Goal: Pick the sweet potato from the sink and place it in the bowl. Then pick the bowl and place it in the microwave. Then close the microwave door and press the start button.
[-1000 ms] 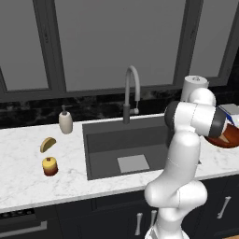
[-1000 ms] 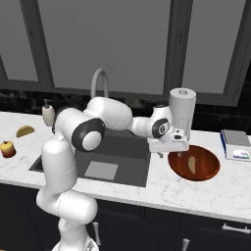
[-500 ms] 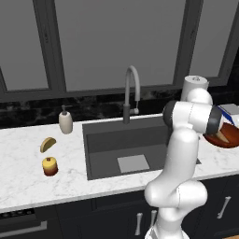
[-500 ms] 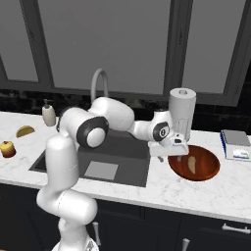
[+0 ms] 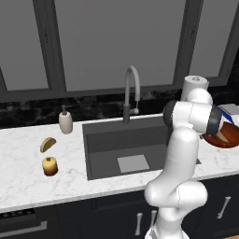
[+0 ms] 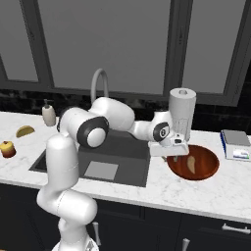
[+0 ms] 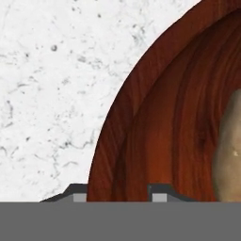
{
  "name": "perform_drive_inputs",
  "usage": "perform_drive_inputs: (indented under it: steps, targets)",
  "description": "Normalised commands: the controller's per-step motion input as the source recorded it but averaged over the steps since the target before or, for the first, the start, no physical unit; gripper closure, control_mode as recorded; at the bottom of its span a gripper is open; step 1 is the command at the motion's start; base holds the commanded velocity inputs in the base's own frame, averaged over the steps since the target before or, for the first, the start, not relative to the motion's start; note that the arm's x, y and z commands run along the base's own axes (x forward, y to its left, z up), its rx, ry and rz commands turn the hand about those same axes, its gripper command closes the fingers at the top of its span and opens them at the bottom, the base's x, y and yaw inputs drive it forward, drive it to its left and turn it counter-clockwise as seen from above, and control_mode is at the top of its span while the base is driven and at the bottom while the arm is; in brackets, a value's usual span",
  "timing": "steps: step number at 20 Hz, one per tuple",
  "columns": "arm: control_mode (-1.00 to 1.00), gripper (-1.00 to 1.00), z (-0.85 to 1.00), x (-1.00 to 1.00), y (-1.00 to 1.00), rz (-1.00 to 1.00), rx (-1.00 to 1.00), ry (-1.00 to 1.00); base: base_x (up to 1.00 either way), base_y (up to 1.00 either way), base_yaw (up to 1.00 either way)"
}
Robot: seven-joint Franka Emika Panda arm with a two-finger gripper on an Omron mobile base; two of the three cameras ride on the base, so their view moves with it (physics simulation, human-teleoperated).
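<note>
Right now I have the gripper (image 6: 171, 156) down at the near-left rim of the bowl (image 6: 208, 168), one fingertip (image 7: 79, 194) outside the rim and one inside; whether it grips the rim, I cannot tell. Inside the bowl lies the sweet potato (image 6: 191, 164), beside the sink (image 6: 128, 147) on the marble counter (image 6: 162, 188).

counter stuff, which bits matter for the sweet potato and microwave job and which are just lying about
Job:
- sweet potato, lying in the bowl
- bowl
- sink
- end effector at the bowl's near rim

Lying about:
- crescent food
- red-yellow fruit
- soap bottle
- paper towel roll
- scale
</note>
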Motion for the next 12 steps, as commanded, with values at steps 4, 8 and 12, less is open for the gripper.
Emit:
perform_drive_inputs:
  steps: [4, 8, 12]
  targets:
    - [-1.00, 1.00, 0.00, -0.04, 0.00, 0.00, 0.00, 0.00, 0.00, 0.00, 0.00]
    - [-1.00, 1.00, 0.40, -0.33, 0.18, 0.20, -0.08, -0.09, 0.00, 0.00, 0.00]
    - [-1.00, 1.00, 0.41, -0.35, 0.13, 0.28, -0.07, 0.00, 0.00, 0.00, 0.00]
